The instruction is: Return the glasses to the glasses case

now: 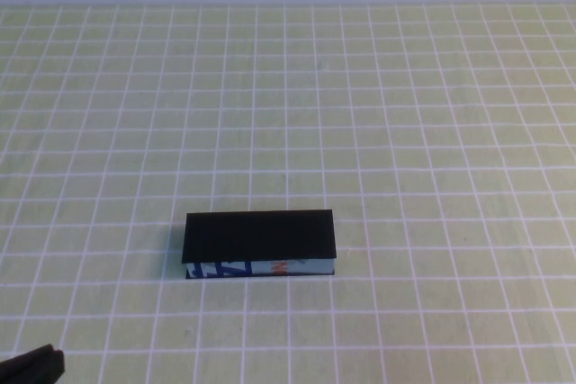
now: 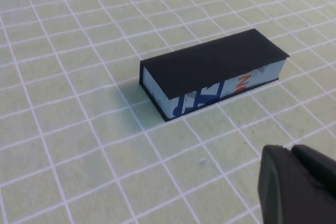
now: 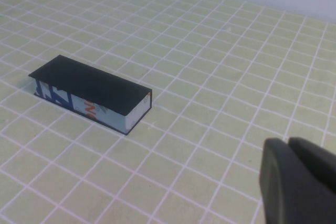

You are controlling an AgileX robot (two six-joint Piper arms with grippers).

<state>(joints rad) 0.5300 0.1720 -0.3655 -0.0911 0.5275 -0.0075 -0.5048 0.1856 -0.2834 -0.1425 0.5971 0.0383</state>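
Down at the near left corner of the high view, a dark tip of my left gripper (image 1: 34, 364) pokes into frame; I cannot tell from it how that gripper is set. Beyond it and to its right lies the glasses case (image 1: 259, 245), lid flat down, printed front edge facing me, long axis running left to right across the checked table (image 1: 432, 132). No glasses show anywhere on the surface; I judge they are inside the shut case, so the task looks finished or nearly so. My right gripper is out of this view.

From the left wrist, my left gripper (image 2: 299, 184) sits in the foreground and the glasses case (image 2: 212, 72) lies ahead of it, well apart, its printed side turned toward me.

From the right wrist, my right gripper (image 3: 299, 182) is clenched on nothing, and the glasses case (image 3: 92, 93) lies ahead, farther off. The left arm seems nearer.
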